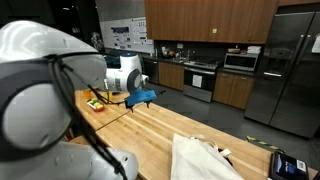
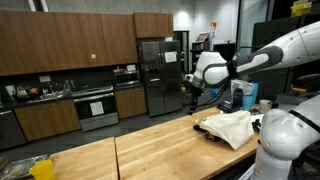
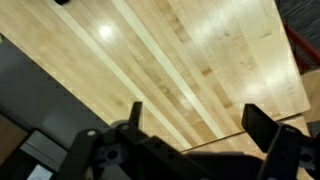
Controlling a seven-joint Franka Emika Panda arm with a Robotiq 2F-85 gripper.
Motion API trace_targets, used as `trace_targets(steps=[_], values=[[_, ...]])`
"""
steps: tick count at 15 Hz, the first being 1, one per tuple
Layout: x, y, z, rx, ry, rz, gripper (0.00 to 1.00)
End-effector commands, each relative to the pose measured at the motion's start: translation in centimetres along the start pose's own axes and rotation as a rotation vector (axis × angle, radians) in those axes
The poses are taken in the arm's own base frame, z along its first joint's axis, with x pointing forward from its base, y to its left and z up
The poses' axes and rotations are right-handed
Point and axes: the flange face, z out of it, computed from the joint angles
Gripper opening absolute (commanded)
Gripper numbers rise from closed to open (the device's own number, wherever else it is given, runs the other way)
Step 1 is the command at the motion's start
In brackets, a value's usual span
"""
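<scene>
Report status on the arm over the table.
Fingers open, empty, over bare table. White cloth lies on it, untouched. Nothing seen in the way.

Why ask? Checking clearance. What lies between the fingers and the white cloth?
Only bare wooden table between the fingers and white cloth, in an exterior view.

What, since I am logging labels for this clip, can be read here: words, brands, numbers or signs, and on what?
No text is legible.
Wall posters: print too small and blurred to read.
Dark box on the wooden table: pale label, unreadable.
Wrist view: bare wood, no writing.
</scene>
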Motion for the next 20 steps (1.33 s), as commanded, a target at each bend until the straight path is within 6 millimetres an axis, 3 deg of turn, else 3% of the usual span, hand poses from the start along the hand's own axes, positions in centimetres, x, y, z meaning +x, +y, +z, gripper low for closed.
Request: trace_targets(steps=[1, 6, 7, 9, 11, 20], values=[[4.6, -3.0, 6.3, 0.059, -0.136, -0.139, 1.0], [6.8, -5.5, 16.0, 0.036, -0.315, -0.333, 1.0], [5.2, -6.0, 13.0, 0.039, -0.266, -0.275, 1.0], [5.9, -6.2, 15.8, 0.046, -0.31, -0.316, 1.0], [6.5, -5.9, 16.8, 0.054, -0.323, -0.32, 1.0], [6.8, -5.7, 16.6, 0.051, -0.317, -0.318, 1.0]])
